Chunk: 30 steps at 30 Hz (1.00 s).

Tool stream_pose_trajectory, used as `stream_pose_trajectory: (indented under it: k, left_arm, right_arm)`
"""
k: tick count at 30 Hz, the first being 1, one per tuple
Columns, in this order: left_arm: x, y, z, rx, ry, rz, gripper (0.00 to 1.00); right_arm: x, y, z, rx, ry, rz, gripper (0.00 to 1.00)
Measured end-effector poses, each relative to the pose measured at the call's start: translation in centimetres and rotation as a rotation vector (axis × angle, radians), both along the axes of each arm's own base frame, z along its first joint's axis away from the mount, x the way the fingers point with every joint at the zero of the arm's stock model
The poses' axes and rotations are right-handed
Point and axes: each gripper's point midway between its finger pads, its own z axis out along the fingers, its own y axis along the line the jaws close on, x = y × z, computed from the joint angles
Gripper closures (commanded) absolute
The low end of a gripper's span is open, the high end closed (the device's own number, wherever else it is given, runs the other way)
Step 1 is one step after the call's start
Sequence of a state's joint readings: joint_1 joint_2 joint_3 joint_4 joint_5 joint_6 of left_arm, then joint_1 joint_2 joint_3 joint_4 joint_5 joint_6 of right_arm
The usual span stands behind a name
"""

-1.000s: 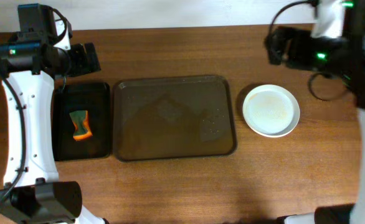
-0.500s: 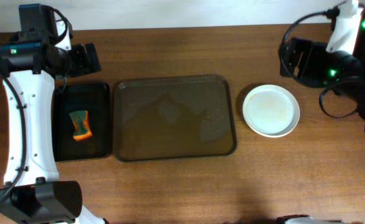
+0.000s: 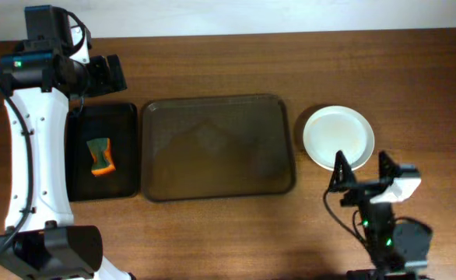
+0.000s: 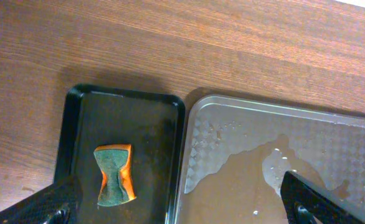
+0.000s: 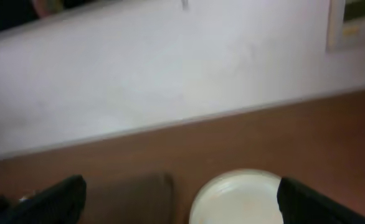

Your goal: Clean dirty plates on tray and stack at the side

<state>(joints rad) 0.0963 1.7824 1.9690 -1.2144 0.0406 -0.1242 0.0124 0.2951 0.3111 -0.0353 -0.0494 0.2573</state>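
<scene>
The brown tray (image 3: 216, 148) lies mid-table with no plates on it; its wet floor shows in the left wrist view (image 4: 282, 155). A white plate (image 3: 338, 138) sits on the table to the tray's right; only its clean-looking top face shows, and I cannot tell whether others lie under it. It appears blurred in the right wrist view (image 5: 245, 196). My right gripper (image 3: 362, 163) is open and empty at the plate's near edge. My left gripper (image 3: 107, 74) is open and empty, above the far edge of the black tray (image 3: 127, 148).
The black tray (image 4: 83, 149) left of the brown tray holds a green and orange sponge (image 3: 99, 155), also seen in the left wrist view (image 4: 115, 174). A white wall runs behind the table's far edge (image 5: 170, 74).
My right arm has swung from the far right corner down to the table's front, its open gripper now just below the plate. The left arm has not moved.
</scene>
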Motion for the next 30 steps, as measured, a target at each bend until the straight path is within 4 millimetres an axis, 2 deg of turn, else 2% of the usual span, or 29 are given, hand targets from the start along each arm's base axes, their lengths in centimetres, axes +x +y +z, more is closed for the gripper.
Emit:
stream_pose_trajectory:
  k: [1, 3, 8, 27, 30]
  left_arm:
    - [0.0, 0.0, -0.1, -0.001, 0.004, 0.000, 0.00]
    - [0.0, 0.0, -0.1, -0.001, 0.003, -0.001, 0.00]
    - [0.0, 0.0, -0.1, -0.001, 0.005, -0.001, 0.00]
    - [-0.1, 0.0, -0.2, -0.001, 0.007, 0.000, 0.00]
    - [-0.6, 0.0, -1.1, -0.004, 0.033, 0.001, 0.00]
  right_arm:
    - [-0.6, 0.0, -2.4, 0.018, -0.034, -0.001, 0.02]
    - [-0.8, 0.0, -3.9, 0.028, -0.091, 0.000, 0.02]
    - [-1.1, 0.0, -9.2, 0.028, 0.060, -0.013, 0.02]
    - [-1.1, -0.1, -9.2, -0.010, 0.058, -0.014, 0.01]
    - [-1.1, -0.1, -9.2, -0.010, 0.058, -0.014, 0.02]
